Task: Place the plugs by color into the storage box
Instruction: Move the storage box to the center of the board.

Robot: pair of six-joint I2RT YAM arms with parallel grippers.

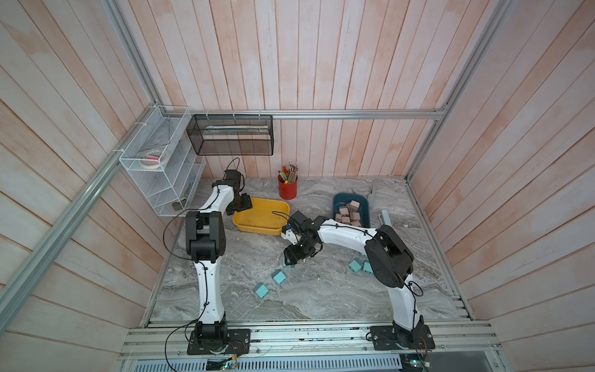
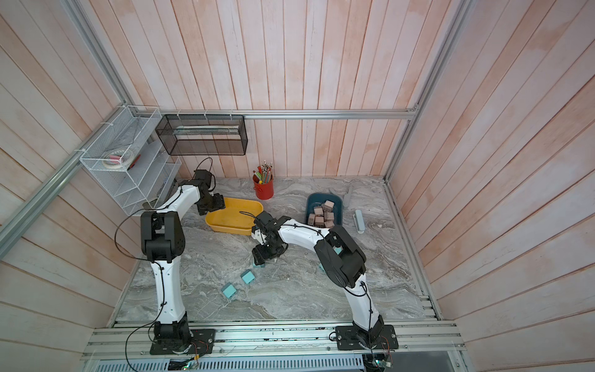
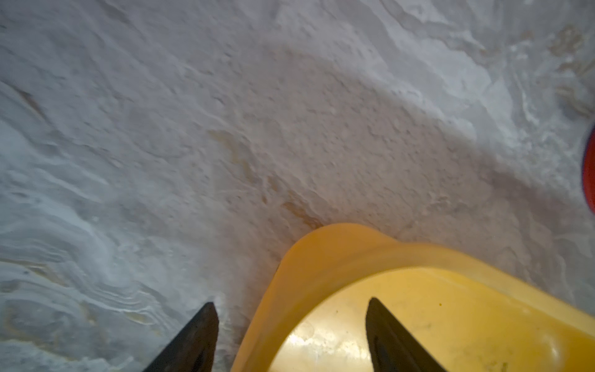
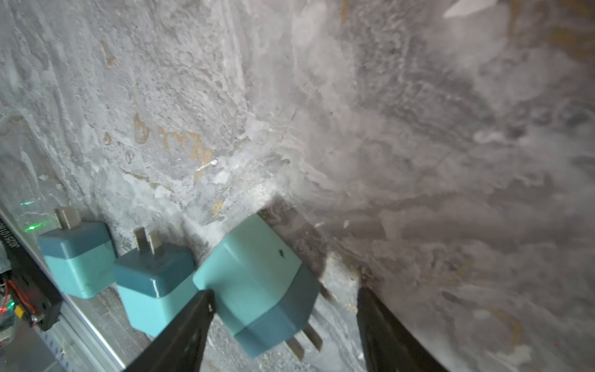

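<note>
Right gripper's [image 4: 284, 291] open around a teal plug [image 4: 254, 267], no squeeze yet; guessing it closes next, then yellow tub [image 1: 255, 228].

I see the right gripper [image 2: 261, 259] low over a teal plug [image 2: 257, 266] mid-table; can't read its jaws from here. The second teal plug [image 2: 248, 276] and third teal plug [image 2: 229, 290] lie loose, nearer the arm bases. My left gripper [image 2: 218, 203] sits at the yellow bin [image 2: 231, 227]'s left end. The brown plugs [image 2: 322, 216] are piled in the blue bin [image 2: 322, 195].
</note>
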